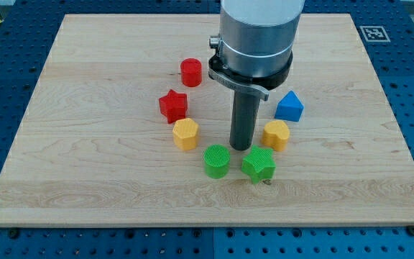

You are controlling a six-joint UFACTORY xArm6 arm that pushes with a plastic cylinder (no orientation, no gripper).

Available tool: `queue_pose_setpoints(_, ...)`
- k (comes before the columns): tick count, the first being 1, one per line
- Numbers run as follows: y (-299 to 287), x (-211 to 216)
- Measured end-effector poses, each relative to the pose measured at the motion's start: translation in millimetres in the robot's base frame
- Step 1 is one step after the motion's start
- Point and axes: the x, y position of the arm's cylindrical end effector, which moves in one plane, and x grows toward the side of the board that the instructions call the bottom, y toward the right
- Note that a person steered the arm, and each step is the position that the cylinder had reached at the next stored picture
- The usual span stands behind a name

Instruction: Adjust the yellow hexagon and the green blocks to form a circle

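Tip [241, 147] just behind green cylinder [216, 160] and green star [258, 165], mid-board.

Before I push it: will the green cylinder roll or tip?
Probably neither. The green cylinder stands on its flat end and looks squat, so it should slide upright on the board. Its round side may let it slip off my tip if hit off-centre. It looks rigid and light; the green star sits close on the view's right and may get nudged.
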Motion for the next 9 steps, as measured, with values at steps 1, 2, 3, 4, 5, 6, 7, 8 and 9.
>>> queue_pose_setpoints(1,0,1)
queue_pose_setpoints(2,1,3)
queue_pose_setpoints(3,2,8)
queue_pose_setpoints(4,3,8)
queue_pose_setpoints(5,5,9)
queue_pose_setpoints(6,10,9)
queue_pose_setpoints(7,12,9)
queue_pose_setpoints(8,12,9)
queue_pose_setpoints(9,12,10)
